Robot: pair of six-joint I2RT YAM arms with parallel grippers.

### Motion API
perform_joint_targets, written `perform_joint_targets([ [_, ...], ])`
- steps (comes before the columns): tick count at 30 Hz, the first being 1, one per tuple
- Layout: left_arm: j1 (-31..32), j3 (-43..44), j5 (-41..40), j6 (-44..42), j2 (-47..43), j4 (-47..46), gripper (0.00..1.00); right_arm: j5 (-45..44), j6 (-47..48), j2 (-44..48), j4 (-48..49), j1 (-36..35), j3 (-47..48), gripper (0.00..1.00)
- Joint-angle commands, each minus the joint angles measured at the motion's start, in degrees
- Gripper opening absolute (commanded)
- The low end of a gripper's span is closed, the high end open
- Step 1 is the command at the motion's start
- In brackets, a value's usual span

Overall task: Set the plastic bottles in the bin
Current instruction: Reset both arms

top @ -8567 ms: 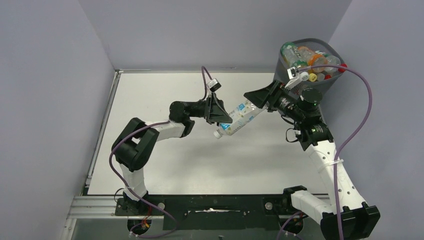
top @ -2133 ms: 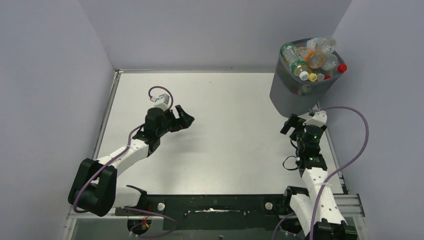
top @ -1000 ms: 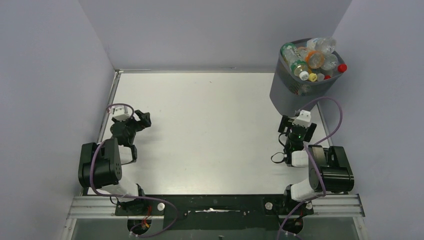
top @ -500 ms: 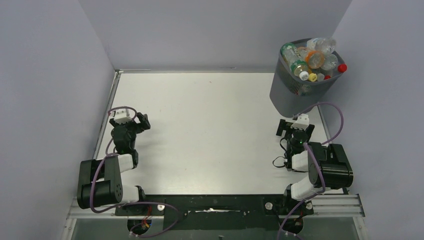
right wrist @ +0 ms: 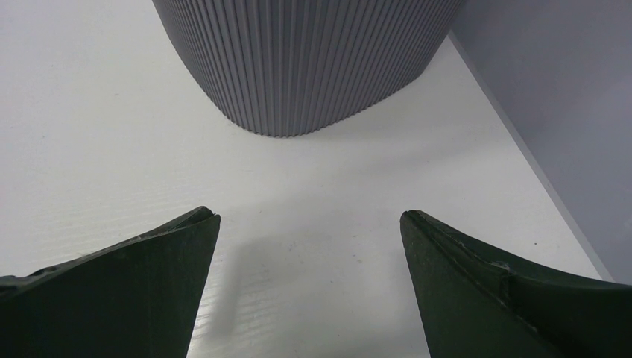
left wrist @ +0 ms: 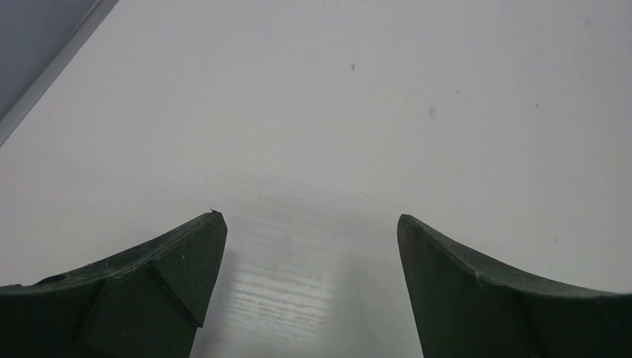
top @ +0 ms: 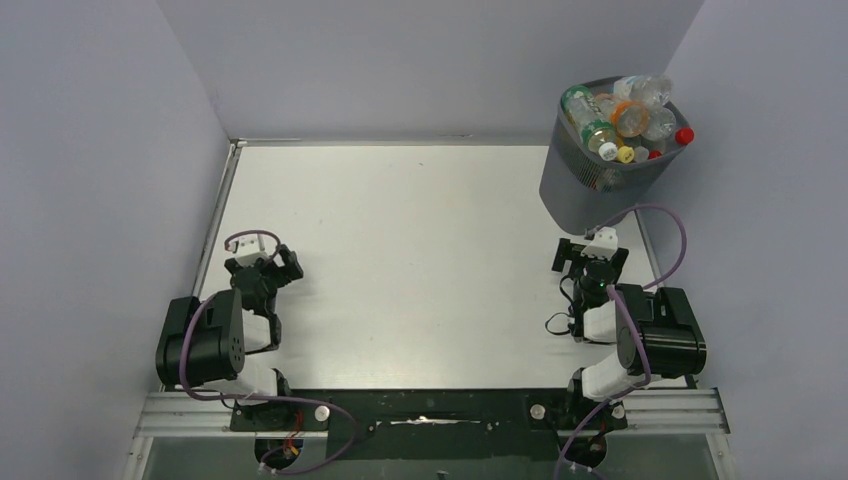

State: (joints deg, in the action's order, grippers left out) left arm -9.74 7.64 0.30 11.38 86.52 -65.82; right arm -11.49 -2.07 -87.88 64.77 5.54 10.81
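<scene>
The dark grey mesh bin [top: 590,190] stands at the table's far right corner, piled to the rim with several plastic bottles [top: 620,115], clear, orange and red-capped. Its ribbed wall [right wrist: 305,60] fills the top of the right wrist view. My right gripper [top: 590,250] sits folded back just in front of the bin, open and empty [right wrist: 309,224]. On the left side of the table near the front, my left gripper [top: 262,262] is open too, with only bare table between its fingers [left wrist: 309,224]. No bottle lies on the table.
Grey walls enclose the white table [top: 420,250] on three sides. A metal rail [top: 215,230] runs along its left edge. Both arms are folded near their bases at the front edge.
The left arm has drawn back toward its base and its gripper has come nearer the front. The right arm has settled in its folded pose and barely moved in the last half second.
</scene>
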Motion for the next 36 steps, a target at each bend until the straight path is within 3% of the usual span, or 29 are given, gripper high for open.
perform_joint_targets([
  [1,1.90,7.01,1.41,-3.61,2.11,-0.49,0.86,-0.03,0.45,0.25,5.94,-0.02,1.14,0.98],
  [5,5.06,9.31,-3.40,-5.72,3.51,2.94,0.86,0.17,0.35,0.25,5.70,0.08,1.30,0.98],
  [8,6.17,5.43,-5.17,-5.95,5.53,-6.19,0.86,1.01,-0.01,0.25,4.51,0.62,1.98,0.98],
  [17,8.20,5.47,-7.11,-7.48,5.01,-5.32,0.86,3.31,-0.73,0.25,2.76,2.00,2.81,0.98],
  [25,9.62,5.38,-15.38,-5.73,5.53,-6.12,0.86,3.31,-0.74,0.14,2.66,1.97,2.81,0.98],
  [36,9.66,5.08,-13.98,-6.11,5.03,-6.43,0.86,3.44,-0.79,0.16,2.64,2.04,2.90,0.98],
])
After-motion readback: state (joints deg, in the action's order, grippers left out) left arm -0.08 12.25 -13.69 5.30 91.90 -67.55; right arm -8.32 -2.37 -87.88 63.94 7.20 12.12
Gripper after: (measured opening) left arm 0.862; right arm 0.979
